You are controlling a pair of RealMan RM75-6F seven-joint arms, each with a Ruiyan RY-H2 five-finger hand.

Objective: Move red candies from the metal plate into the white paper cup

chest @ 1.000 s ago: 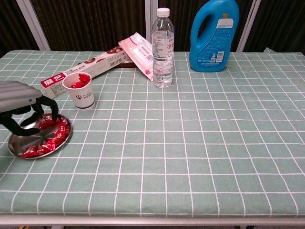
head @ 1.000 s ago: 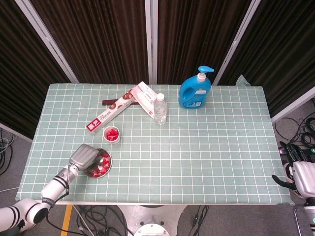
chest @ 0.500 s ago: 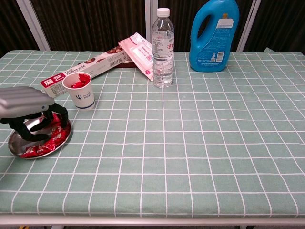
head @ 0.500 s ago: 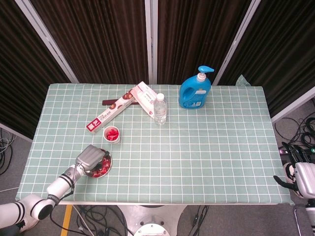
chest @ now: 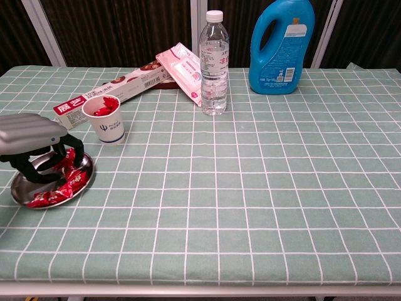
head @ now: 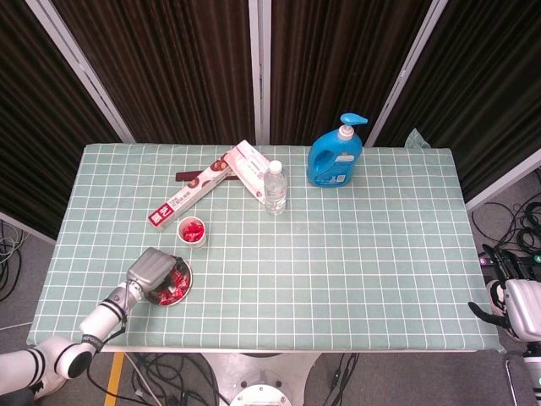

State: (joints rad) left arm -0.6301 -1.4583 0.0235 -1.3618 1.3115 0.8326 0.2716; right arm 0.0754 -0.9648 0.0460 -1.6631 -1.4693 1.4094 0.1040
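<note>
right hand [head: 522,306] cut by the frame edge, grasp unreadable

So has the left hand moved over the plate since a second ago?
Yes. The left hand has shifted right, toward the white paper cup, and now sits further over the metal plate and its red candies.

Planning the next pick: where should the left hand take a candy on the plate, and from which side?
Probably from above, on the candies at the plate's near-left rim: they lie flat in a loose pile there, touching the rest. The left hand hangs over the plate, fingers pointing down, with the cup just behind, so a short lift carries over.
</note>
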